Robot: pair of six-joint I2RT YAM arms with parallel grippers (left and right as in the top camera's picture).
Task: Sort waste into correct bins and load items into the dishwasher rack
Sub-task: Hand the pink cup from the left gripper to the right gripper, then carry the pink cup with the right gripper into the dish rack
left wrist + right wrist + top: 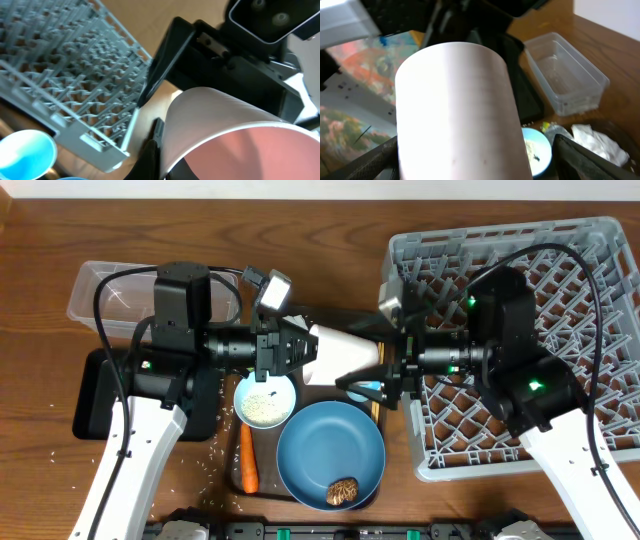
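The small pink cup [345,352] lies on its side in the air between my two grippers, pink inside, white outside. My left gripper [312,350] is shut on its rim, and one dark finger shows against the rim in the left wrist view [159,152]. My right gripper [392,368] is open, its fingers either side of the cup's body [460,110] with a gap at the right finger [470,165]. The grey dishwasher rack [590,250] is at the right. The blue plate [320,445] holds the brown food lump [343,492].
A pale bowl of rice [266,402] and the carrot [247,458] lie below the cup. The light-blue cup [25,155] sits by the rack's corner. The clear tub [110,295] and black tray [95,395] are at the left. Crumpled paper [592,140] and wrapper [550,127] lie nearby.
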